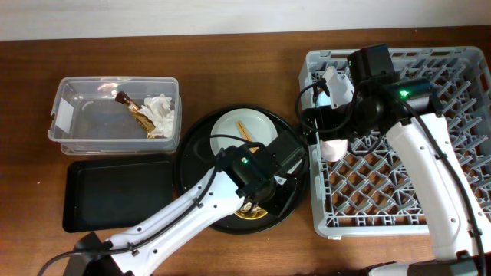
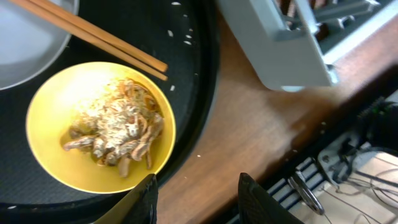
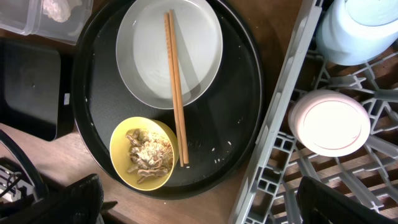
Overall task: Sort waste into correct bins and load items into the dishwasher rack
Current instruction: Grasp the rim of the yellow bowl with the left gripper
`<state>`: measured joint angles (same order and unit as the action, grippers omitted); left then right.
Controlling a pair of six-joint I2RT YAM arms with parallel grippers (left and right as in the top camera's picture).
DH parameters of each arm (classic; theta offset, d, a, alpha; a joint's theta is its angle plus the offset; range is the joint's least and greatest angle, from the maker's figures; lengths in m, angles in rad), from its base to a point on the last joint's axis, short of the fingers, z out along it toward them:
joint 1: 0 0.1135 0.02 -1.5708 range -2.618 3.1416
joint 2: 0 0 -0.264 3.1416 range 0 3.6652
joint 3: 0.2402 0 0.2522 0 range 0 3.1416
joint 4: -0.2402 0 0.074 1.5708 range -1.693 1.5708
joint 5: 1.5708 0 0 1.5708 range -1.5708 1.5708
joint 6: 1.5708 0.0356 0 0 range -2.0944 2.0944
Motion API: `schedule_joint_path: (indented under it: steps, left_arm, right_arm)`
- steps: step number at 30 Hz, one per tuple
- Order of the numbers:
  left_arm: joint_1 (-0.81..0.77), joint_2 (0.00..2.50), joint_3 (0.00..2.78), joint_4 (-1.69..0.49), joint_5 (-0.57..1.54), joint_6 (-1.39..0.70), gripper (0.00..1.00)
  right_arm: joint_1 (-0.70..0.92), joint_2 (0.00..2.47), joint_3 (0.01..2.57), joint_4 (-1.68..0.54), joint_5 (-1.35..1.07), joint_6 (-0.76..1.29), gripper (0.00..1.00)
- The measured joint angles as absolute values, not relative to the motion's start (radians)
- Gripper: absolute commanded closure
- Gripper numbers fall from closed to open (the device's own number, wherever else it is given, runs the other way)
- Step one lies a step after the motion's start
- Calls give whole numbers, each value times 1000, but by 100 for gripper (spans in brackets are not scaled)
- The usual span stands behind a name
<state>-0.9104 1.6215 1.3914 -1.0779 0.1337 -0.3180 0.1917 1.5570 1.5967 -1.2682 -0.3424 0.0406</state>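
- Left claw (image 2: 198,199): fingers spread, nothing between them; hangs low over the round black tray (image 2: 193,74).
- Yellow bowl (image 2: 99,127): stands on that tray, just ahead of the claw and off to one side, with its near rim beside one finger; not gripped.
- Food scraps (image 2: 118,127): beige flaky heap inside the bowl, piled near its middle.
- Chopsticks (image 2: 93,37): beyond the bowl, lying across the white plate (image 3: 169,53), with their ends at the bowl's far rim; contact cannot be told.
- Step in hand, as judged: take the bowl by its rim.
  - Shift sideways so one finger drops inside the near wall, short of the scraps, and the other outside.
  - Pinch firmly and lift level, away from the chopsticks.
  - Tip only once over a bin.
- Bins: clear tub (image 1: 65,115), holding tissues (image 1: 161,111) and wrapper (image 1: 138,115), and shallow black tray (image 1: 115,195); both well apart from the claw.
- Right claw (image 3: 211,202): spread wide, empty, at the edge of the dishwasher rack (image 1: 453,77); pink cup (image 3: 329,122) and light-blue cup (image 3: 360,25) sit in the rack nearby.
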Motion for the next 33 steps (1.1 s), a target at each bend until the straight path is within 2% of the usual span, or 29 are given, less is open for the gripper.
schedule_joint_path:
  steps: [5, 20, 33]
  left_arm:
    - [-910, 1621, 1344, -1042, 94, -337, 58]
    - [-910, 1690, 1107, -749, 85, -341, 58]
    - [-910, 1713, 1093, -687, 86, -341, 58]
  right_arm:
    - [192, 1557, 1597, -1268, -342, 41, 1]
    - [192, 1557, 1597, -1268, -342, 40, 2]
    - [192, 1557, 1597, -1268, -342, 40, 2]
